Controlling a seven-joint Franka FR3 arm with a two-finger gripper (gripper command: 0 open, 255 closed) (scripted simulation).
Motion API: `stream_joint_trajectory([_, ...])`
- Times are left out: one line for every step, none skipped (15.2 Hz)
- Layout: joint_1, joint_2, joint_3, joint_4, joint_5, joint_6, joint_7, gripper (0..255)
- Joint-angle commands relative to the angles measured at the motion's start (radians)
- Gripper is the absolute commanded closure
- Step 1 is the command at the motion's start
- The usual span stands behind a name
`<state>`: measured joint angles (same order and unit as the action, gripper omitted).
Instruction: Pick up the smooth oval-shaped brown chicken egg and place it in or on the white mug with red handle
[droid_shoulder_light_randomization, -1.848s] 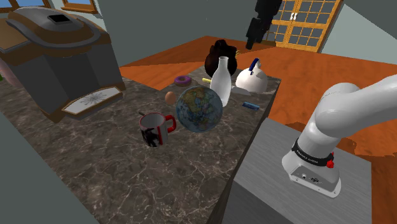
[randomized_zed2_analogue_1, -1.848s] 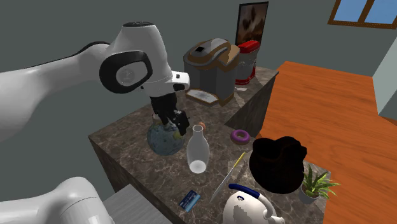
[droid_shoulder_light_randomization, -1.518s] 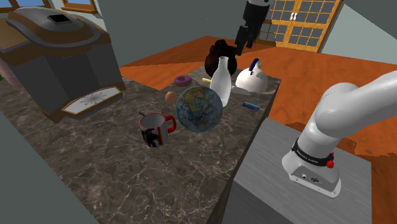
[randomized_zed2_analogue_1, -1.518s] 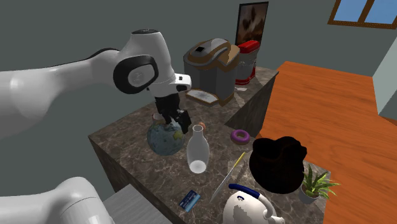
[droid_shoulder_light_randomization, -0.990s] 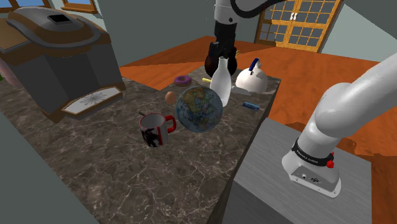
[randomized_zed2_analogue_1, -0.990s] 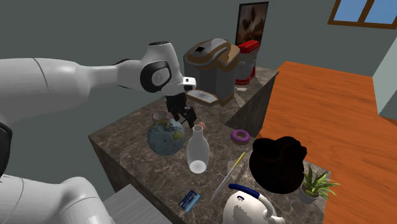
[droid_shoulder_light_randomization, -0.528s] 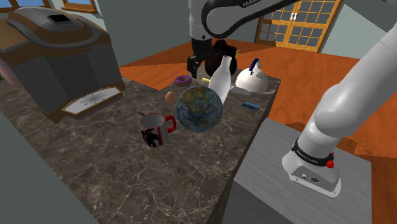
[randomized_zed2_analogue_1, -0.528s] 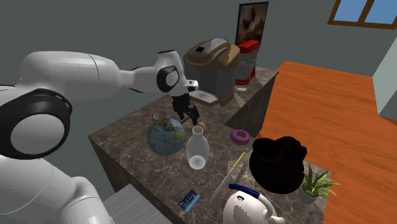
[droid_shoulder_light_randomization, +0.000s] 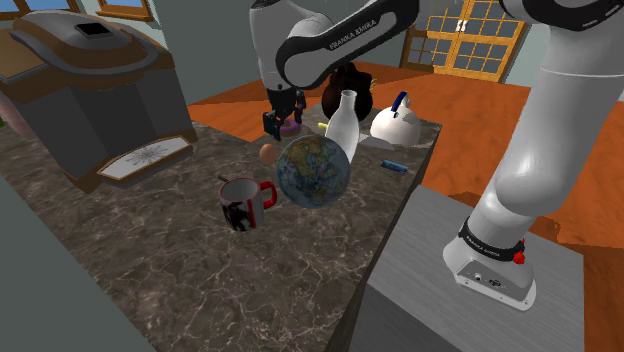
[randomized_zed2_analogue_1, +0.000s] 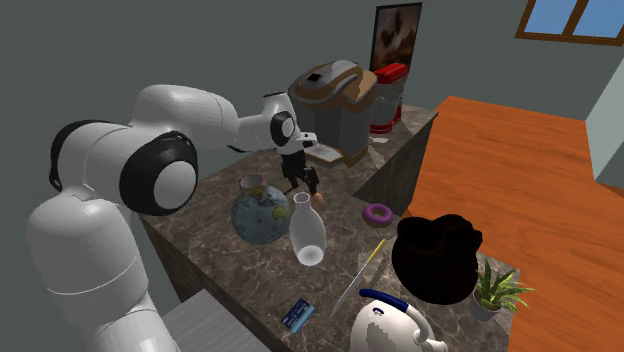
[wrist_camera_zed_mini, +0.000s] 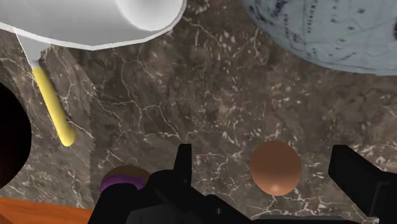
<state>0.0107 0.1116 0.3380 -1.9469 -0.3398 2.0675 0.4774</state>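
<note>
Two black fingers (wrist_camera_zed_mini: 184, 162) of the gripper (wrist_camera_zed_mini: 264, 153) stand wide apart, and the brown egg (wrist_camera_zed_mini: 275, 167) lies on the dark stone counter (wrist_camera_zed_mini: 191, 95) between them, not touched. I see the egg near the globe (droid_shoulder_light_randomization: 312, 171); the mug (droid_shoulder_light_randomization: 243, 203) with red handle sits at the shoulder view's left of this globe.

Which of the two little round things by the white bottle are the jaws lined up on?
The brown egg: it sits between the open jaws, untouched. The purple ring lies off to one side.
</note>
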Motion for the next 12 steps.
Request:
stream_joint_trajectory([0.017, 0.088, 0.002, 0.069, -0.049, -0.006, 0.042, 0])
stream_joint_trajectory([0.028, 0.132, 0.001, 0.107, -0.071, -0.013, 0.06, 0])
stream_joint_trajectory([0.041, 0.176, -0.002, 0.146, -0.091, -0.021, 0.076, 0])
stream_joint_trajectory([0.054, 0.22, -0.006, 0.188, -0.111, -0.03, 0.091, 0])
stream_joint_trajectory([0.068, 0.264, -0.01, 0.231, -0.129, -0.04, 0.104, 0])
stream_joint_trajectory([0.082, 0.308, -0.016, 0.276, -0.146, -0.05, 0.115, 0])
stream_joint_trajectory([0.095, 0.347, -0.021, 0.316, -0.159, -0.061, 0.123, 0])
stream_joint_trajectory([0.094, 0.351, -0.024, 0.31, -0.162, -0.05, 0.125, 0])
stream_joint_trajectory([0.093, 0.356, -0.026, 0.305, -0.165, -0.04, 0.127, 0])
stream_joint_trajectory([0.092, 0.362, -0.028, 0.3, -0.169, -0.03, 0.129, 0])
stream_joint_trajectory([0.09, 0.367, -0.031, 0.296, -0.172, -0.02, 0.131, 0])
stream_joint_trajectory([0.089, 0.373, -0.033, 0.291, -0.176, -0.01, 0.133, 0])
